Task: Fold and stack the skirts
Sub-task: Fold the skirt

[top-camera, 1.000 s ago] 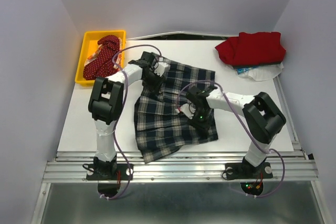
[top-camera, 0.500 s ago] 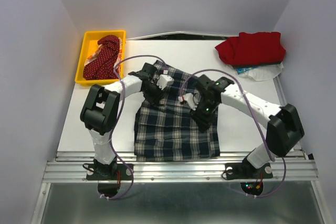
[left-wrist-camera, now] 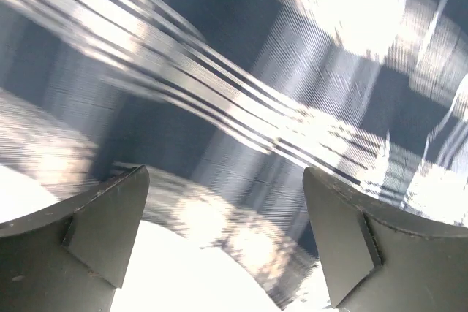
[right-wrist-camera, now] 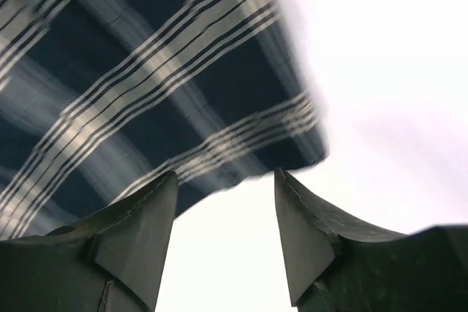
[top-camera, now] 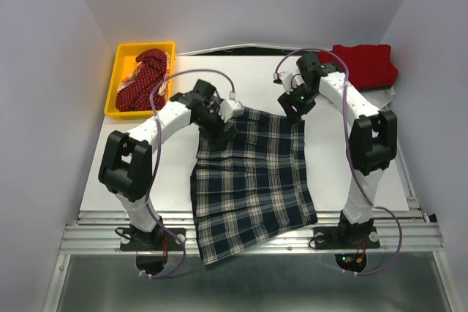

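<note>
Both pincers stand open, nothing between their jaws. The left pincer hangs low over the far left corner of the plaid skirt, and the right pincer sits just off its far right corner. The skirt lies spread on the worktop, near hem drooping over the front edge. It looks light and limp, apt to slide and wrinkle, so pinching both far corners together seems the surest hold. A dotted skirt fills the yellow bin; the plain red skirt lies far right.
</note>
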